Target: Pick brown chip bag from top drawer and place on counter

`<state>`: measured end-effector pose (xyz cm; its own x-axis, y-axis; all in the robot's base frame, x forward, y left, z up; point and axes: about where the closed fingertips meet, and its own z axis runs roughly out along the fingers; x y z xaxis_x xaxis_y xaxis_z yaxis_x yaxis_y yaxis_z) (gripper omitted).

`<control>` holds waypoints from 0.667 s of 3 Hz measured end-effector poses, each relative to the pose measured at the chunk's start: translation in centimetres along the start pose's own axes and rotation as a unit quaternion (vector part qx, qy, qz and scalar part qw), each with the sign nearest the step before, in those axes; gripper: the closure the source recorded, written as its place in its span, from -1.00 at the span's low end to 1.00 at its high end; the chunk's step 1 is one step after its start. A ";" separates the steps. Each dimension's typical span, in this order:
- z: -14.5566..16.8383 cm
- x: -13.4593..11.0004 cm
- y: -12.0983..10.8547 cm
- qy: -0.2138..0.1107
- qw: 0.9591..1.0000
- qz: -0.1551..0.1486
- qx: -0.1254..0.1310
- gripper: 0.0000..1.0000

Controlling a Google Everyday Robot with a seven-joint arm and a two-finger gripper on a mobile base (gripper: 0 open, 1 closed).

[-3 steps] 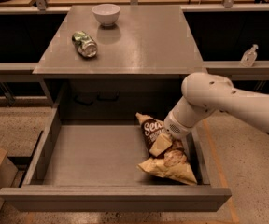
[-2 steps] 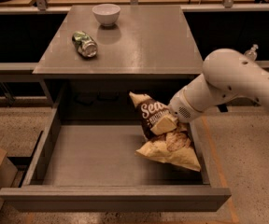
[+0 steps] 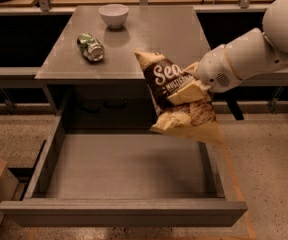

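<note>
Drawer [image 3: 124, 211] under claw [image 3: 196, 80] w/ bag [image 3: 184, 118]

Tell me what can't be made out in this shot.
Camera view:
- Lettering on the brown chip bag: partly covered by the gripper, which clamps it above the top drawer.
- Arm: cut off by the right edge.
- Green can label: too small.

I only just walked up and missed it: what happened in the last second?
The gripper, clamped on the brown chip bag, lifted it out of the top drawer, up toward the counter edge. The drawer stays open; the can and bowl have not moved.
</note>
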<state>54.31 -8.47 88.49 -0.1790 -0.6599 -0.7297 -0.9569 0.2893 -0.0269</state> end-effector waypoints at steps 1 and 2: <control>-0.9 -1.1 -0.4 -0.009 1.000 -0.010 0.007 1.00; -0.3 -1.5 -1.7 -0.015 1.000 -0.008 0.024 1.00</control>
<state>56.17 -8.24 89.83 -0.1554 -0.6437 -0.7493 -0.9474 0.3119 -0.0716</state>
